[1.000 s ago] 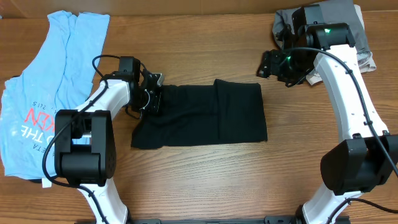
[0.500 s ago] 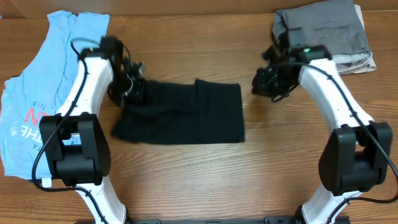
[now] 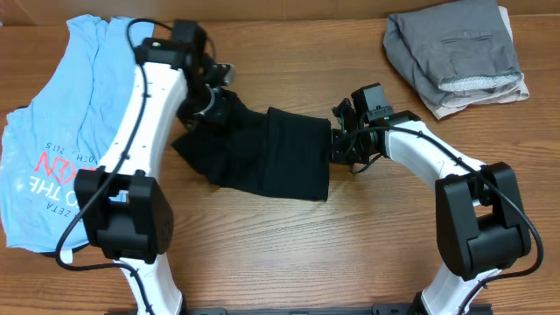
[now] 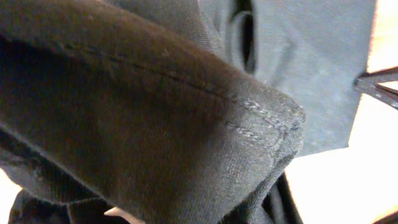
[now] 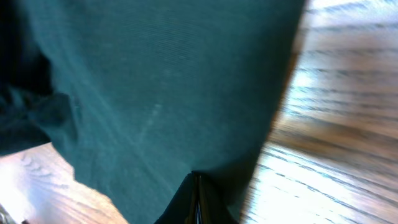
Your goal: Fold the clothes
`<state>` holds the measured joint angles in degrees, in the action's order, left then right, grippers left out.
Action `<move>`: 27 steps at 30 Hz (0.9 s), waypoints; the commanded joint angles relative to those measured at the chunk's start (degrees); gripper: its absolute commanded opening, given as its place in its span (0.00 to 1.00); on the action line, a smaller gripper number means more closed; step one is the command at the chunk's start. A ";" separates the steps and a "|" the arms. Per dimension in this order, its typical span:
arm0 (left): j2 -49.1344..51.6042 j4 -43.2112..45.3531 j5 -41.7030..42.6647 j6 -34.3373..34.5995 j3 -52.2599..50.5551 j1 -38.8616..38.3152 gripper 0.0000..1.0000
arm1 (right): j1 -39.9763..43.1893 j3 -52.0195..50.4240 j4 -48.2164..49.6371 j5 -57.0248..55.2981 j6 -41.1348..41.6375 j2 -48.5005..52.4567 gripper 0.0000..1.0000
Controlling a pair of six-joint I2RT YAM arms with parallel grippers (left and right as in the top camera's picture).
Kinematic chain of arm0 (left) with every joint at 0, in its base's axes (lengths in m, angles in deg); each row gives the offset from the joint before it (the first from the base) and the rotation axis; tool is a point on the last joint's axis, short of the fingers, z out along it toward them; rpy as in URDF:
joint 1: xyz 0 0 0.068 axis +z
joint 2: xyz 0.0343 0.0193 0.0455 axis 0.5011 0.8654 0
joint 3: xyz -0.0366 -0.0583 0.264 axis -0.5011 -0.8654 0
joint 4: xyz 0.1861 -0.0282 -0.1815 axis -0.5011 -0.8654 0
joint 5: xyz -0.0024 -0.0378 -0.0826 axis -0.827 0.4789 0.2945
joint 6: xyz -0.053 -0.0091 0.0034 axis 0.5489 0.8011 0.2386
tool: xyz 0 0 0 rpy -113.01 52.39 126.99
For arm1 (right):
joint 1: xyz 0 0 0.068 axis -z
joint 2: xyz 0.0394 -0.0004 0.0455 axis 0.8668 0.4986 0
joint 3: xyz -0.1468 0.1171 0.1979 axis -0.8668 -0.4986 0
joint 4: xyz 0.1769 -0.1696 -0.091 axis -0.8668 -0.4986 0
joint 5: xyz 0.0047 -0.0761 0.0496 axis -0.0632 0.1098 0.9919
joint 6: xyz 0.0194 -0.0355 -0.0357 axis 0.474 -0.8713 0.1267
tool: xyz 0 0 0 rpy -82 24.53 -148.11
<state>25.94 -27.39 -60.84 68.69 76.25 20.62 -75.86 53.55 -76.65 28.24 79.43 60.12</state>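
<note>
The black T-shirt point(image 3: 271, 162) lies folded across the middle of the table, its left end bunched and lifted. My left gripper point(image 3: 214, 98) is shut on that bunched end. In the left wrist view black fabric point(image 4: 155, 124) fills most of the frame and hides the fingers. My right gripper point(image 3: 335, 144) is at the shirt's right edge. In the right wrist view its fingers point(image 5: 196, 193) are pressed together with their tips pinching the dark fabric point(image 5: 155, 81) near that edge. The light blue shirt point(image 3: 52, 114) with red and white lettering lies spread out at the far left.
A folded pile of grey clothes point(image 3: 455, 48) sits at the back right corner. Bare wooden table point(image 3: 394, 236) shows in front of and to the right of the black shirt. The left arm reaches over the inner edge of the blue shirt.
The left gripper has carried the black shirt's left end towards the back and slightly right, skewing the shirt. The right arm came forward and left from the grey pile and shut at the shirt's right edge.
</note>
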 commanded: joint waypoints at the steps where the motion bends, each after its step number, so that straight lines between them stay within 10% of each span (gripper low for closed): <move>1: -0.31 0.46 0.33 2.95 1.55 -3.67 0.04 | 0.42 -0.46 0.50 -1.57 2.40 -1.20 0.04; 18: 2.27 12.66 -3.63 14.82 1.46 -23.17 0.26 | 0.63 -0.39 0.24 -1.46 2.67 -1.20 0.04; 23: 6.21 13.38 -7.65 17.86 1.46 -26.29 0.95 | 6.01 2.23 -2.32 2.34 3.67 -3.76 0.04; 27: 7.96 14.08 -7.69 18.14 1.46 -26.10 1.00 | 12.41 4.74 -5.57 2.80 3.67 -9.62 0.04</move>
<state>32.17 -13.66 -67.03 84.89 76.60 -5.74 -67.03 54.47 -81.94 29.23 82.77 57.94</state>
